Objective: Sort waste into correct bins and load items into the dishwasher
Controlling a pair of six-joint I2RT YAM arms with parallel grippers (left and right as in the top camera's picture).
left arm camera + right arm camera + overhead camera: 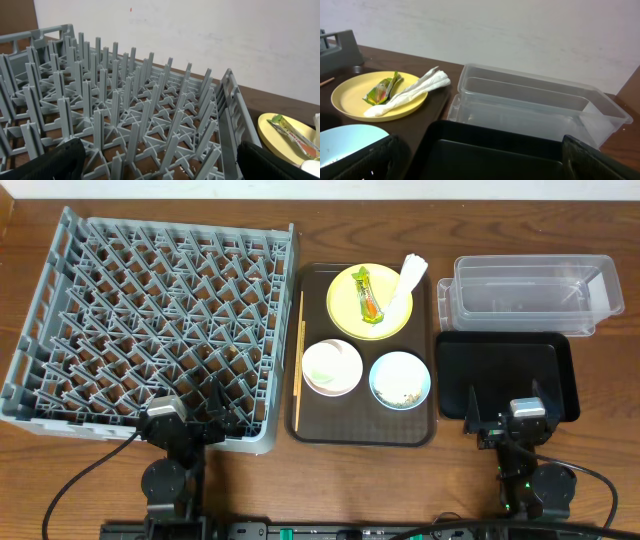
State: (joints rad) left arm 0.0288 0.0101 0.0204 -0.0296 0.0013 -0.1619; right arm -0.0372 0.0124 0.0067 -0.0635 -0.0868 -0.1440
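The grey dish rack (150, 320) fills the left and holds no dishes; my open left gripper (195, 408) sits over its near edge (160, 167). On the brown serving tray, a yellow plate (345, 315) carries the green-and-orange wrapper (367, 298) and the white napkin (408, 280). In front stand a white bowl (332, 367) and a light-blue bowl (400, 380) with rice scraps. Chopsticks (299, 360) lie along the tray's left side. The clear tub (530, 290) and the black tray (510, 370) are at the right. My open right gripper (503, 405) hovers over the black tray's near edge (480, 165). I cannot make out the cup.
The brown serving tray (365, 432) lies between the rack and the bins. Small whitish crumbs lie on the table under the rack's near corner (220, 167). A white wall runs behind the table.
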